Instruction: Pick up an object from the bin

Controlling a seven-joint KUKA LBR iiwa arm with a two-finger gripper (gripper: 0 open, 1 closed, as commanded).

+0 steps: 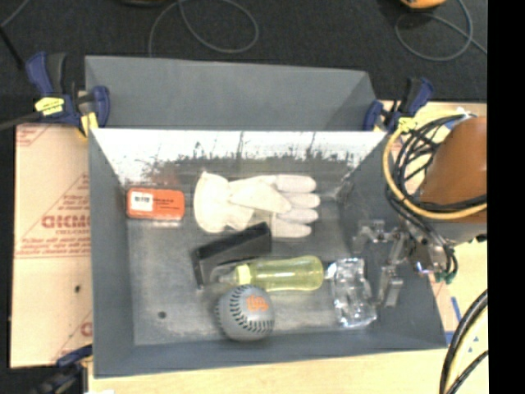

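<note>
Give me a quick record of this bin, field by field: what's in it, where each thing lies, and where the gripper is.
container: grey metal bin
back left: orange box
back middle: white glove, lying flat
centre: black block, tilted
front middle: yellow-green bottle on its side; grey ball with an orange patch
right: clear plastic item
gripper: low at the bin's right end, beside the clear plastic item
held: nothing visibly
</note>
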